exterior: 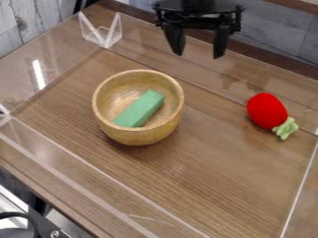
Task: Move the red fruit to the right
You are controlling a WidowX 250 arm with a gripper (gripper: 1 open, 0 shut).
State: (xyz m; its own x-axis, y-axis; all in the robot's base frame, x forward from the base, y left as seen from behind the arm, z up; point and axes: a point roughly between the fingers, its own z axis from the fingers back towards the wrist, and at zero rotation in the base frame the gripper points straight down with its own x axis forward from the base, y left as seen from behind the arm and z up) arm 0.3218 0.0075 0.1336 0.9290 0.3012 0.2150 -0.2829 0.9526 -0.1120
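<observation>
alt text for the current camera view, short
Red strawberry-like toy with a pale green leafy tip lies toward the right of a wooden table. Left of it, a wooden bowl holds a green block. The open black gripper hangs near the top edge, holding nothing.

1 wooden table; directly on it, 1 bowl; 1 red fruit.

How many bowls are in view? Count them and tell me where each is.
1. The bowl stands left of the red fruit. Any beyond the frame can't be seen.
</observation>
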